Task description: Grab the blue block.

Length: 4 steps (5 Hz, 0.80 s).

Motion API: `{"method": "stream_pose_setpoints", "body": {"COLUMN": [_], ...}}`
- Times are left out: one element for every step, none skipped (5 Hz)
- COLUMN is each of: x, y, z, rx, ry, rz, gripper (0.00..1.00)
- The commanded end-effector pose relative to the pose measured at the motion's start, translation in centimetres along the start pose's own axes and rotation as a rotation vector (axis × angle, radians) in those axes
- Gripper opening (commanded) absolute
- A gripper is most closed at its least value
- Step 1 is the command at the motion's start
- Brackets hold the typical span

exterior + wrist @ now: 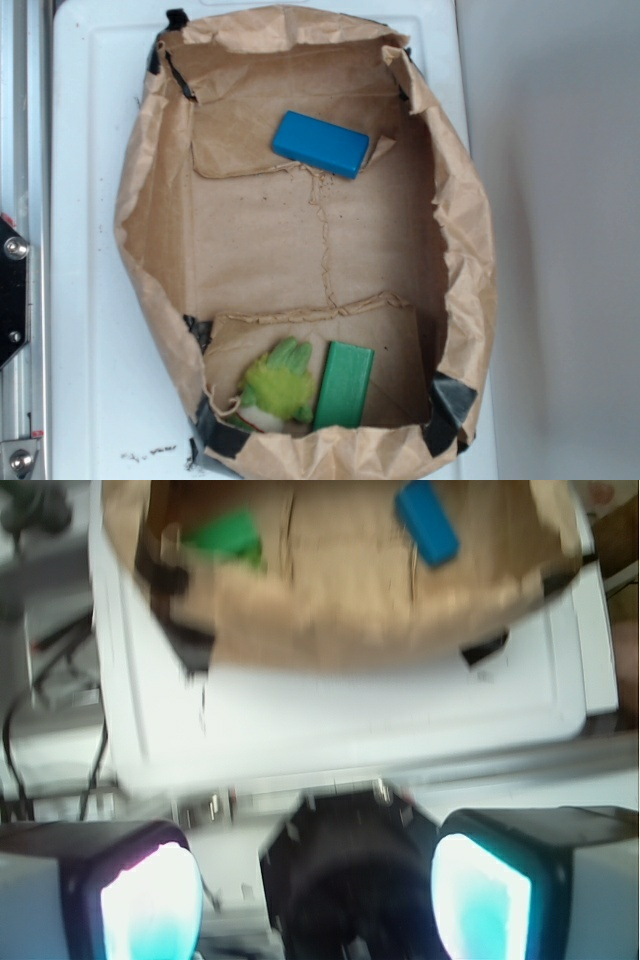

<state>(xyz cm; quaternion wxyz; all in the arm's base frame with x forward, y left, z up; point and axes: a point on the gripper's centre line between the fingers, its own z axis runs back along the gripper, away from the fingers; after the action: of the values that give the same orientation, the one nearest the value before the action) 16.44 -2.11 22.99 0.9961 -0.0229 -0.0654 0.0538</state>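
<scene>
Brown paper bag (160, 230) is lying opened on the white tabletop (90, 150), walling in the blue block (320, 144) near its far edge. Tool (320, 895) is hanging back, spread open, holding nothing.

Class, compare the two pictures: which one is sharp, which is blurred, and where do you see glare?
Exterior view: sharp, evenly lit, the blue block crisp in the paper bag. Wrist view: smeared throughout, the blue block and green block soft-edged; the open gripper's fingers glow bright cyan.
</scene>
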Motion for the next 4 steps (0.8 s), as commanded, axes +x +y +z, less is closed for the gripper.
{"method": "stream_pose_setpoints", "body": {"x": [7.3, 9.4, 10.4, 10.7], "y": [0.6, 1.1, 1.9, 2.6], "z": [-2.8, -4.6, -6.1, -7.2], "rx": [0.012, -0.001, -0.005, 0.008], "ry": [-0.12, -0.129, -0.117, -0.108], "rz": [0.039, 0.049, 0.068, 0.046], "gripper": [1.0, 1.0, 1.0, 1.0]}}
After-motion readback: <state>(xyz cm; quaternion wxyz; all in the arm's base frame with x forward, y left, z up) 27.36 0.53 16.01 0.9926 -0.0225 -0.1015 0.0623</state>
